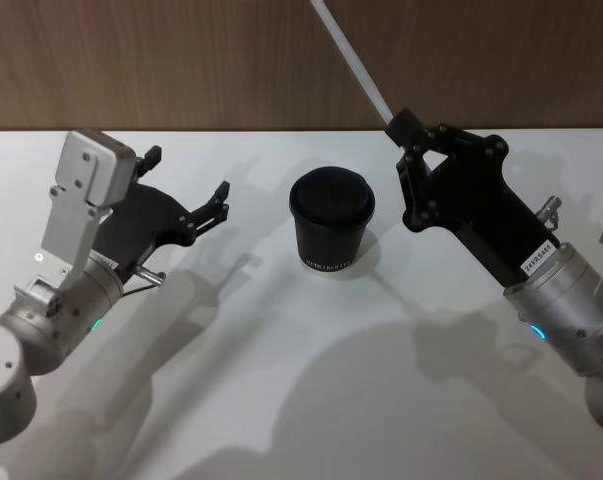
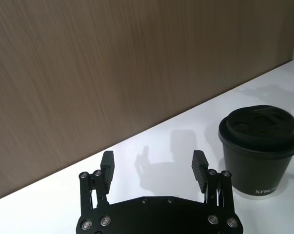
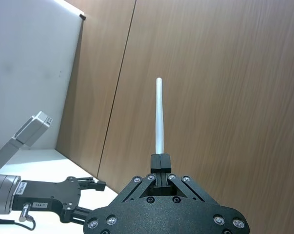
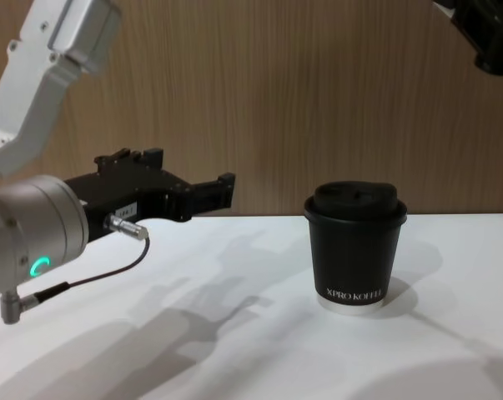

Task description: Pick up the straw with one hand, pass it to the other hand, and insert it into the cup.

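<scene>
Straw (image 1: pixel 353 62) was thin, white, straight, pinched by the right gripper (image 1: pixel 399 127), its top cropped in head view. The left gripper (image 1: pixel 189 170) gaped.

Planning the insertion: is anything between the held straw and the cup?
Nothing visible. The right gripper holds the straw raised beside the cup; the open left gripper is off to the cup's other side.

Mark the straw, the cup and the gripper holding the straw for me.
Thin white plastic straw (image 1: pixel 354 62), head view, mid-shaft.
Small black paper cup with domed lid (image 1: pixel 331 198), head view, lid top.
Long black two-finger right gripper (image 1: pixel 400 126), head view, between fingertips clamped on the straw.
</scene>
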Available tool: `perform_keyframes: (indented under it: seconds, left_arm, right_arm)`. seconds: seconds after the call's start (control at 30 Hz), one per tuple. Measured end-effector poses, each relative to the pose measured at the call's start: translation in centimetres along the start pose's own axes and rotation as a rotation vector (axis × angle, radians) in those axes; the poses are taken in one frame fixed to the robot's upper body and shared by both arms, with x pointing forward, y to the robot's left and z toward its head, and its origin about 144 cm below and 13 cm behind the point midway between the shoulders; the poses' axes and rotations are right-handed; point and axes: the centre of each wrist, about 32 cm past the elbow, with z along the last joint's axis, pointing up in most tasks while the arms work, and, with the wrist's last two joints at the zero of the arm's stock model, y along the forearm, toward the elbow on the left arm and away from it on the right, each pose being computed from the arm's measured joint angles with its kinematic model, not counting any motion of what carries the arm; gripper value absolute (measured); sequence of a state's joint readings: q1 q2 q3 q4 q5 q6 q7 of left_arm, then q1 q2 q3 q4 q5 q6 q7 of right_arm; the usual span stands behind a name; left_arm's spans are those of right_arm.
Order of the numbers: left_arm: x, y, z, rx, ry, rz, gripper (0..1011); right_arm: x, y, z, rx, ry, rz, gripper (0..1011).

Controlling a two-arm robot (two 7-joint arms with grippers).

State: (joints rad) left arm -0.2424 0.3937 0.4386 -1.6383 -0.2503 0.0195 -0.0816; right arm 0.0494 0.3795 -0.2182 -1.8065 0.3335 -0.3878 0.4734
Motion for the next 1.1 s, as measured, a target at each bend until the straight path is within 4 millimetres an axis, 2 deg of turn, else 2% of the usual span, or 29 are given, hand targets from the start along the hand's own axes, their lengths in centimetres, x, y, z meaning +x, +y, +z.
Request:
perform_keyframes:
  seconds: [1.1]
  left_arm:
    - [2.9,-1.0,3.9,-0.172,0.344,-0.393,1001]
  right_arm:
    - [-0.1,0.1,0.0,0.001,0.003,0.006,0]
